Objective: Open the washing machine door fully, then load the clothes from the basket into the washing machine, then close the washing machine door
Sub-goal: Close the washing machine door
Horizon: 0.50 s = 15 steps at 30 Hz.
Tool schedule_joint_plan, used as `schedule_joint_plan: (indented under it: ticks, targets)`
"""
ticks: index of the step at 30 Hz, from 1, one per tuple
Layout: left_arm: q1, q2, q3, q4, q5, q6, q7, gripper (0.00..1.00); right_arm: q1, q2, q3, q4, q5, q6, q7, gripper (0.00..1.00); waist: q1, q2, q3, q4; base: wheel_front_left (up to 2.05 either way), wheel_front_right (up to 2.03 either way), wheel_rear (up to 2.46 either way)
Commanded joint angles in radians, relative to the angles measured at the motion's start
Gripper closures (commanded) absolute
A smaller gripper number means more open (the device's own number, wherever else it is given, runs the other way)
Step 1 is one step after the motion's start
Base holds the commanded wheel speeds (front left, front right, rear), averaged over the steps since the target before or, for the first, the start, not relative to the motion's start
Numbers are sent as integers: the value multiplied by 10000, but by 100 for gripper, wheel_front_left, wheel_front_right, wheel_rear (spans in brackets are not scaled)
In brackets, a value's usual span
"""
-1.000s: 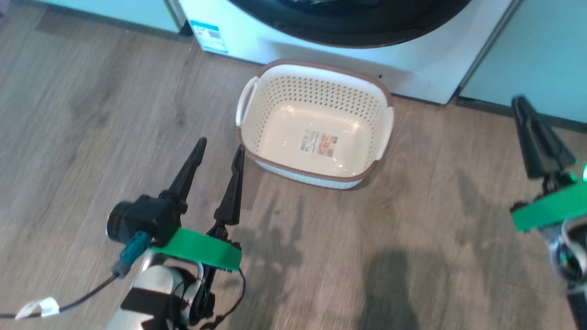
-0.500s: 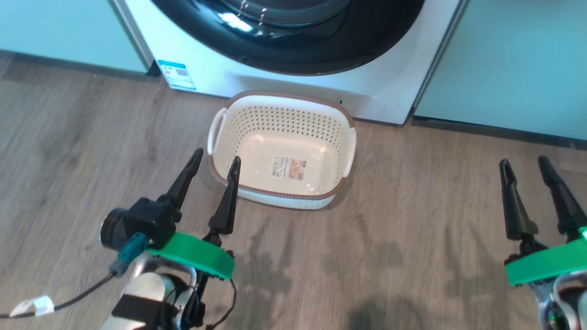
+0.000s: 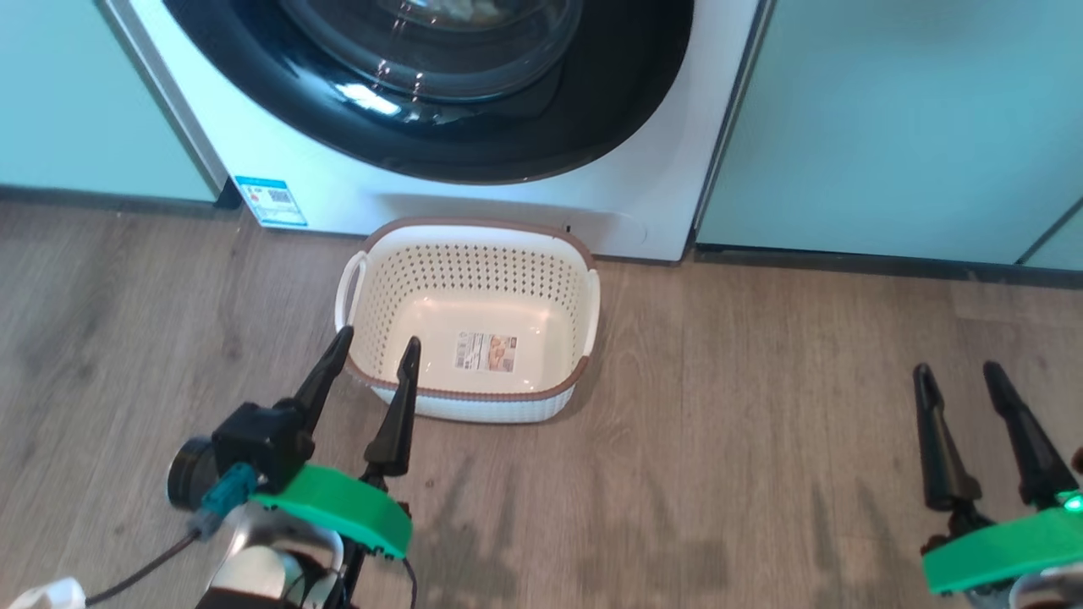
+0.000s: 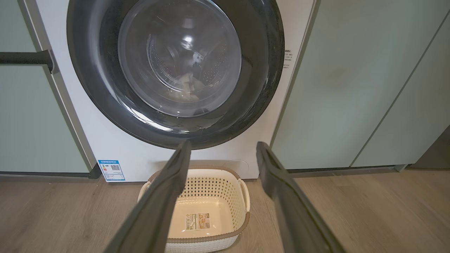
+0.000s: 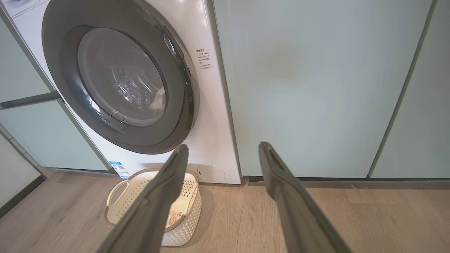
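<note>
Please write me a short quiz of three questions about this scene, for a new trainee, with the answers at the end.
1. True or false: the basket holds some clothes.
2. Where are the clothes? A) in the basket B) inside the washing machine, behind the glass C) hanging over the basket rim
3. Fill in: the washing machine door is ____.

Key: 1 false, the basket is empty; 2 B; 3 shut.

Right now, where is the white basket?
The basket sits on the floor near the head view's centre, just in front of the washing machine, beyond the left gripper.
</note>
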Motion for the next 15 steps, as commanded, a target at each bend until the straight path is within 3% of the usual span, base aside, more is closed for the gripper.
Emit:
schedule_joint_plan:
  ticks: [1, 15]
  targets:
    - [-140, 236, 441, -396, -38, 74, 10, 0, -46, 29, 181, -468, -108, -34, 47, 0, 1, -1, -127, -120, 0, 0, 0]
    - [463, 321, 552, -432, -222, 263, 50, 0, 734, 205, 195, -930, -282, -34, 539, 0, 1, -1, -672, -355, 0, 0, 0]
